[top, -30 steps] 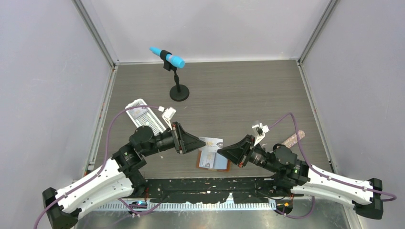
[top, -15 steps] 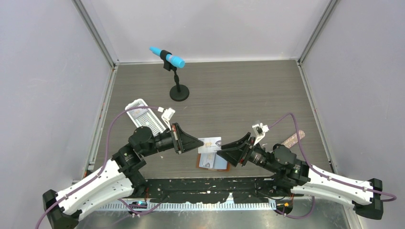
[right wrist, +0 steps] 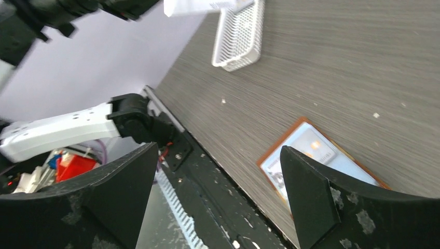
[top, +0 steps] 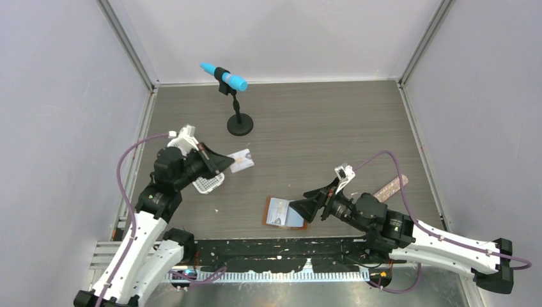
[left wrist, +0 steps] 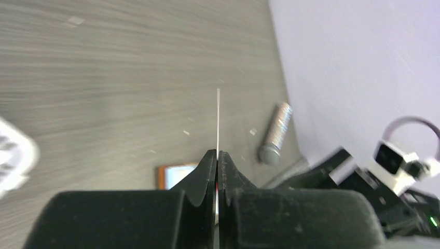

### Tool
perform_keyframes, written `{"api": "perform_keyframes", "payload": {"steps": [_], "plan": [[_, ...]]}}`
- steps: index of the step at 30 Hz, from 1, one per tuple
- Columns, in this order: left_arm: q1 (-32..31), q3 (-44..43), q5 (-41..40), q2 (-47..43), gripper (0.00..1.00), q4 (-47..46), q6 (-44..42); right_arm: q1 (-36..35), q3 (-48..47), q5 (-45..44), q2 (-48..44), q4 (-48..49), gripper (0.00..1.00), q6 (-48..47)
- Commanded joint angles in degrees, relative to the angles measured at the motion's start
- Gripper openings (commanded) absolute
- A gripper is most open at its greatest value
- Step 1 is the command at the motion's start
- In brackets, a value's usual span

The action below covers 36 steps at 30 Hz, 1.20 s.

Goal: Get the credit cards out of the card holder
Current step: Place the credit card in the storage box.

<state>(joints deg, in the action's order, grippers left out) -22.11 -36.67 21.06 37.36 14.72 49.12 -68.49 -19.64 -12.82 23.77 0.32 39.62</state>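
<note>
The tan card holder [top: 281, 213] lies open near the table's front edge, pale blue inside [right wrist: 311, 154], with a card [right wrist: 320, 147] showing in it. My left gripper [top: 227, 162] is shut on one credit card [top: 241, 160], held above the table beside the white tray [top: 208, 183]. In the left wrist view that card [left wrist: 218, 116] shows edge-on as a thin white line rising from the shut gripper [left wrist: 218, 153]. My right gripper [top: 305, 206] stands open at the holder's right edge. Its fingers [right wrist: 311, 192] spread wide with nothing between them [right wrist: 219, 150].
A blue microphone on a black stand [top: 239, 123] stands at the back. A speckled cylinder [top: 390, 187] lies at the right, also seen in the left wrist view [left wrist: 275, 136]. The perforated tray [right wrist: 239, 34] sits left of the holder.
The left gripper shut on a card at the holder and carried it left toward the tray. The right gripper let go of the card and opened wide.
</note>
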Motion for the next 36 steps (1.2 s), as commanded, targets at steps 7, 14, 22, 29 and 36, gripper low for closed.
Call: {"api": "perform_keyframes", "payload": {"steps": [7, 14, 22, 29, 36], "plan": [[26.97, -11.5, -2.04, 12.68, 0.0, 17.75, -14.93, 0.19, -4.51, -8.93, 2.77, -10.83, 0.95, 4.34], [39.65, -19.95, -0.22, 29.07, 0.0, 18.95, -21.1, 0.14, -3.97, -8.2, 1.18, -11.83, 0.96, 1.74], [41.36, -33.19, -6.08, 44.08, 0.0, 24.59, -23.28, 0.2, -4.85, -10.81, -1.9, -14.48, 0.95, -0.6], [41.58, -41.88, -8.65, 53.64, 0.0, 29.12, -24.18, 0.2, -6.03, -12.39, -3.49, -16.46, 0.96, -3.74], [42.12, -43.33, -7.8, 58.34, 0.0, 29.63, -24.34, 0.2, -6.94, -14.71, -5.13, -18.65, 0.96, -5.31]]}}
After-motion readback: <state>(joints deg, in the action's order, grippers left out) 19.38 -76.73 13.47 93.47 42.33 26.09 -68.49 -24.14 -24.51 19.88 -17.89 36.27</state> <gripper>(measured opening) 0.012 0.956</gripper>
